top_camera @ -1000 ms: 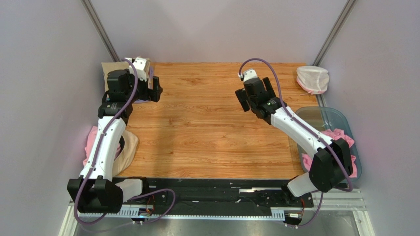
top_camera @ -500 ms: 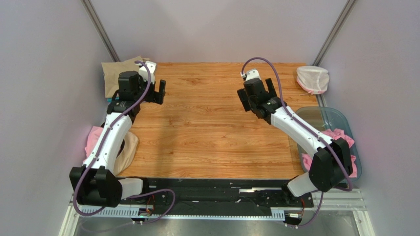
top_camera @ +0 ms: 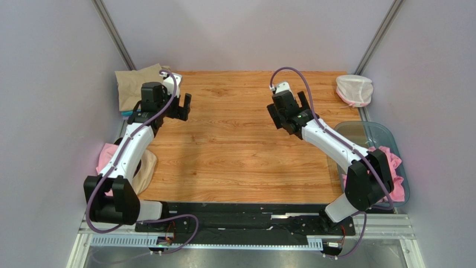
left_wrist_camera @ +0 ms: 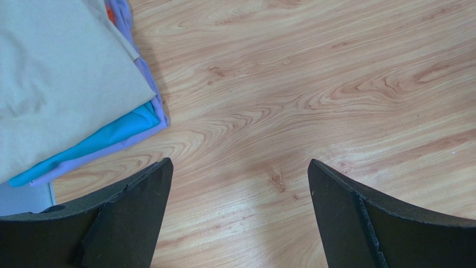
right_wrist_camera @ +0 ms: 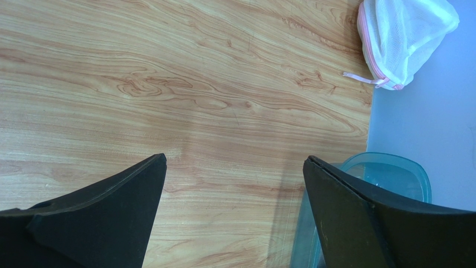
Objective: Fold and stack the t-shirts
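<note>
Robot lab test cell, not a home. Plain lilac-grey wall panels (top_camera: 50, 111) box in three sides, with metal struts (top_camera: 114, 33) in the corners. Wood-grain counter (top_camera: 240, 156). Two white-and-black arms, left arm (top_camera: 125, 156) and right arm (top_camera: 335, 148), bolted to a black base plate (top_camera: 251, 215) on an aluminium rail (top_camera: 134, 240), purple cables (top_camera: 290, 70) exposed. Staged props only: t-shirts (top_camera: 131, 84), net pouch (top_camera: 354, 89), plastic tub (top_camera: 385, 134).

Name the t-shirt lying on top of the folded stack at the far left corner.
The tan-beige t-shirt; the teal t-shirt and lilac t-shirt beneath show only their edges.
</note>
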`<control>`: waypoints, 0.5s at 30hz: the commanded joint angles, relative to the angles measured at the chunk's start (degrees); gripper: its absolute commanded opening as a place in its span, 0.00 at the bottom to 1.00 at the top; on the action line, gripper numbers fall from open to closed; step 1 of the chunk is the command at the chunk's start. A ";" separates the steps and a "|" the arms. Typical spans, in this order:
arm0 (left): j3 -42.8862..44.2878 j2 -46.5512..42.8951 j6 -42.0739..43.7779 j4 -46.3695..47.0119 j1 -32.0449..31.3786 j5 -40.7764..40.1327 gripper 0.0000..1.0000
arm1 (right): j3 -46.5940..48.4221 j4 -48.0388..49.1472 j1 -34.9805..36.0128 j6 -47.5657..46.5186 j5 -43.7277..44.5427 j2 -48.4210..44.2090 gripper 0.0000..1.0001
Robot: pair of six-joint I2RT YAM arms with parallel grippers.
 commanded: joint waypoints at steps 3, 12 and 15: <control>1.47 -1.06 -0.38 2.42 -1.00 0.30 0.99 | -0.30 3.09 -0.09 -0.66 1.73 -0.58 1.00; 2.96 -1.85 -0.91 1.89 -3.81 -1.10 0.99 | -1.62 5.38 0.00 -1.89 2.26 1.00 1.00; 3.14 -2.81 -0.39 1.80 -5.31 -2.16 0.99 | -1.80 5.55 -0.09 -2.06 2.00 1.27 1.00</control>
